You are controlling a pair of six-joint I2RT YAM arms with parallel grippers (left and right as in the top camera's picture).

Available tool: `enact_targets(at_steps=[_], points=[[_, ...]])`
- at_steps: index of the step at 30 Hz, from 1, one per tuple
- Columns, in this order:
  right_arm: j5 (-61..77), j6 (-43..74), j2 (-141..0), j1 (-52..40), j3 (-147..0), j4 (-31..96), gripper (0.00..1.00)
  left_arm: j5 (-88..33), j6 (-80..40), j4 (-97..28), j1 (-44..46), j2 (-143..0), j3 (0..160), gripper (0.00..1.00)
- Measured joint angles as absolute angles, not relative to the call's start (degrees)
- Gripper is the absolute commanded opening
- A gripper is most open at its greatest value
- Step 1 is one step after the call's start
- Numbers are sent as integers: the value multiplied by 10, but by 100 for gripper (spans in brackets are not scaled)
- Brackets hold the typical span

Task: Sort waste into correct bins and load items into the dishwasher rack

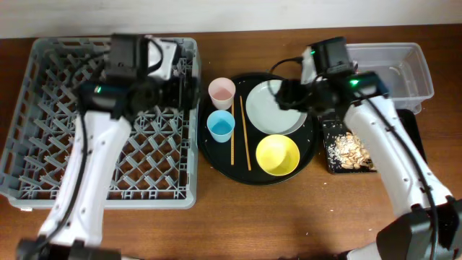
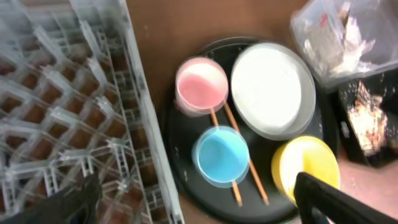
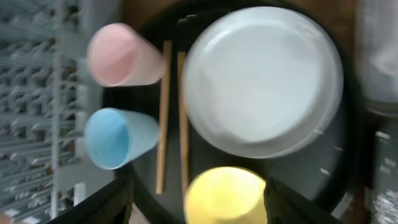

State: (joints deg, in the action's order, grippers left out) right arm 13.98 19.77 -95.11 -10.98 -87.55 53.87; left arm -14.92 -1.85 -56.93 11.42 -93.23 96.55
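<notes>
Dark fingertips (image 3: 106, 204) at the bottom edge of the right wrist view stood far apart with nothing between them, so the right jaws were wide and empty. They hung over the pale grey-green round plate (image 1: 274, 108). My read: lining up on that plate. It is flat with a low rim, so a rim pinch looked like the only way in.

Left jaws were also wide and empty, with fingertips (image 2: 336, 199) well apart. They were moving over the right edge of the large square grey plastic peg rack (image 1: 43, 144), near the small pink cup (image 1: 221, 92). That made sense, since the cups sat on that arm's side and the carry to the rack would be short.

Waste looked done. The crumpled white paper napkins (image 2: 336, 37) were in the clear rectangular plastic tub (image 1: 404, 68), and the tan flaky food scraps (image 1: 350, 148) were in the shallow black rectangular tray (image 1: 413, 119).

Nothing had been loaded in the rack cells I could see. The plate, pink cup, small light-blue cup (image 1: 221, 126), small yellow bowl (image 1: 278, 154) and two thin wooden chopsticks (image 1: 245, 141) all sat on the large round black tray (image 1: 216, 155), which lay on the brown wooden surface (image 1: 216, 217) between the rack and the bins.

The chopsticks lay flat between the cups and the plate. They will be a fiddly pick.
</notes>
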Motion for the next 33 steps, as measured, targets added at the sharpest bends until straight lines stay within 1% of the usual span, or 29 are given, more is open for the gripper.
enact_targets(at_steps=[1,2,4,5,8,10,12,16,20,22,24,25,26,27,28,30,31,33], points=[[140,197,-951,-90,-876,546,68,-137,-25,-598,132,-965,1008,83],[140,198,-951,-79,-876,549,68,-121,-29,-615,153,-1003,1039,82],[144,198,-951,-84,-876,551,67,-100,-43,-622,177,-1047,1050,78],[145,197,-951,-89,-876,551,67,-95,-49,-625,185,-1064,1050,78],[145,204,-952,-110,-876,535,57,-85,-70,-634,190,-1090,1050,77],[146,225,-968,-143,-876,507,51,-83,-83,-634,189,-1090,1052,75],[146,246,-995,-179,-877,478,47,-83,-100,-635,184,-1090,1053,75],[146,269,-1047,-227,-877,448,42,-86,-119,-639,142,-1090,1053,73],[147,283,-1112,-274,-877,408,40,-107,-121,-636,101,-1090,1053,73],[149,284,-1144,-286,-877,402,29,-119,-121,-636,86,-1090,1053,73],[149,288,-1157,-289,-877,402,10,-131,-121,-636,75,-1090,1053,73],[149,286,-1159,-289,-877,402,4,-136,-121,-636,71,-1090,1053,73],[149,289,-1159,-289,-877,402,4,-142,-121,-636,67,-1090,1053,73],[149,290,-1160,-289,-877,403,4,-147,-121,-636,64,-1090,1053,78],[153,289,-1160,-289,-877,402,4,-156,-121,-636,60,-1090,1053,86],[190,284,-1155,-281,-877,406,4,-198,-121,-636,51,-1090,1053,99],[209,283,-1145,-273,-877,410,4,-230,-117,-636,44,-1090,1053,99],[276,271,-1082,-223,-877,419,4,-350,-91,-636,15,-1090,1053,99]])
